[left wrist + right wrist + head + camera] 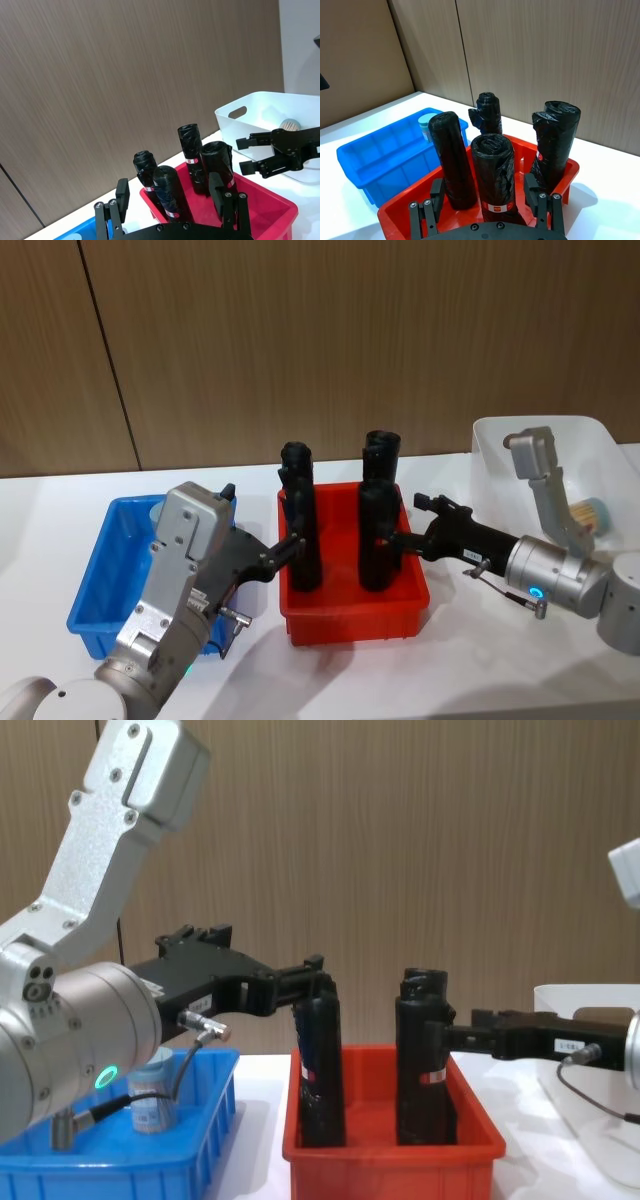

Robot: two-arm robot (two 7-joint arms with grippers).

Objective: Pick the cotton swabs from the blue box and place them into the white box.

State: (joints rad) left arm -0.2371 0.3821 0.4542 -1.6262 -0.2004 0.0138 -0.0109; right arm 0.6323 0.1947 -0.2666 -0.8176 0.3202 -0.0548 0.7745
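One cotton swab jar (152,1100) with a pale lid stands at the back of the blue box (100,570); it also shows as the jar (426,125) in the right wrist view. Another jar (590,512) lies inside the white box (500,440) at the right. My left gripper (290,545) hangs open and empty at the red bin's left edge, to the right of the blue box. Open and empty too, my right gripper (415,525) hovers at the red bin's right side, left of the white box.
A red bin (350,615) sits between the two boxes and holds several tall black rolls (375,535) standing upright, reaching up to gripper height. My left arm (185,560) covers much of the blue box from above. A wooden wall closes off the back.
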